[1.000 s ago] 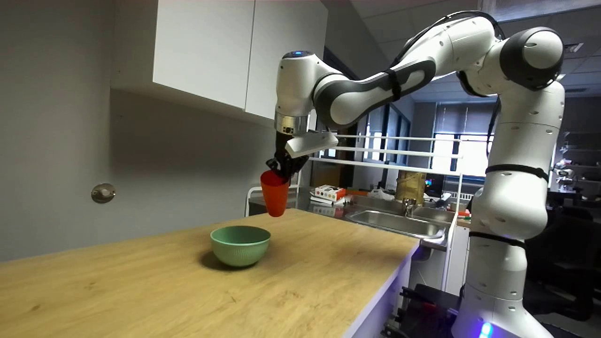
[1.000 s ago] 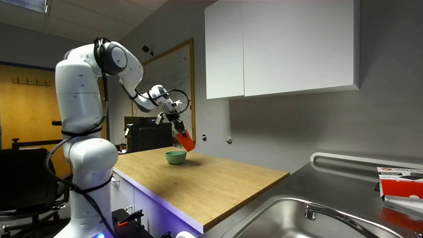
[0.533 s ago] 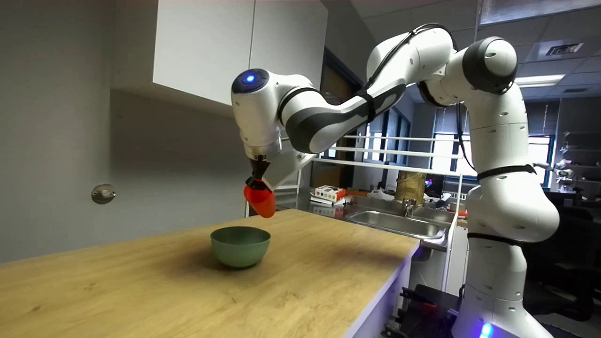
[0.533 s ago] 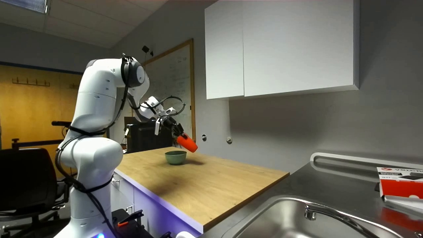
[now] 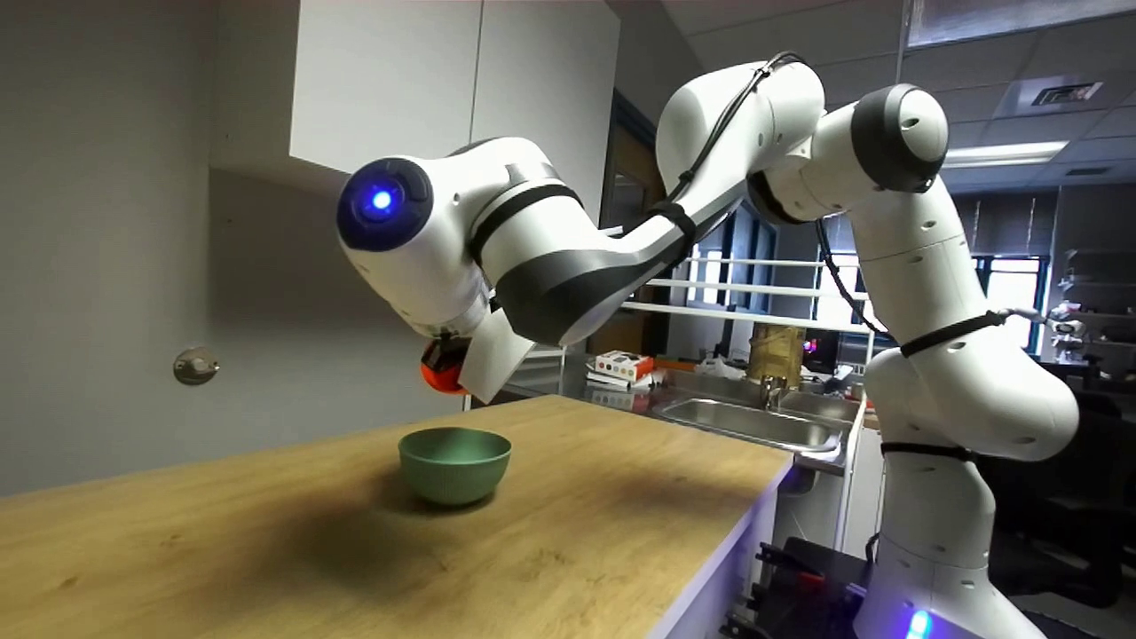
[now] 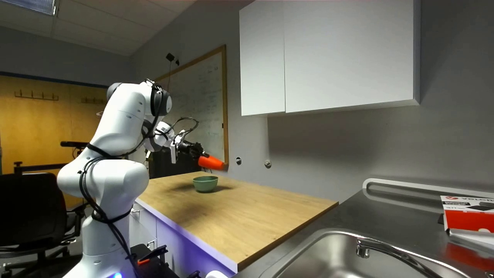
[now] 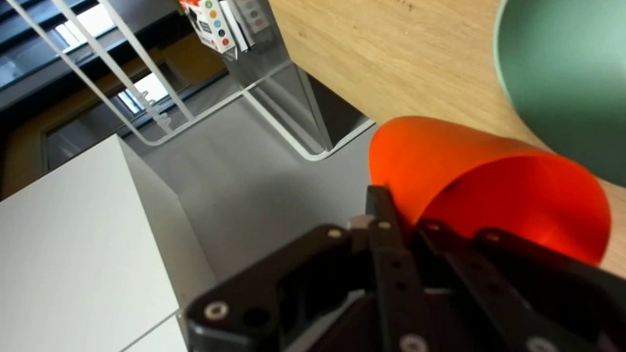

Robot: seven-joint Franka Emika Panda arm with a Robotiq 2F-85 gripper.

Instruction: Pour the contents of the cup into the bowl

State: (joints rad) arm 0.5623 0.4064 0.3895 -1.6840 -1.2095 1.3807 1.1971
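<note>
In an exterior view, the green bowl [image 5: 454,477] stands on the wood-grained table [image 5: 222,568], a white wall cabinet [image 5: 382,80] above and a steel sink [image 5: 754,421] beyond. In an exterior view, a framed whiteboard [image 6: 198,88] shows behind the orange cup [image 6: 211,162], tilted above the table. In the wrist view, the gripper [image 7: 407,217] pinches the cup's side, near the bowl.

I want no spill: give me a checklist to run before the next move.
1. Grip: ok, the gripper is shut on the cup near its rim.
2. Footing: ok, the bowl stands upright on the wooden countertop.
3. Cup clear of bowl: ok, a gap shows in both exterior views.
4. Cup lined up over bowl: cannot tell exactly from these angles.
5. Tipped to pour: not ok, cup nearly sideways, opening not yet facing down.
6. Contents: cannot tell, only part of the cup's inside shows.
</note>
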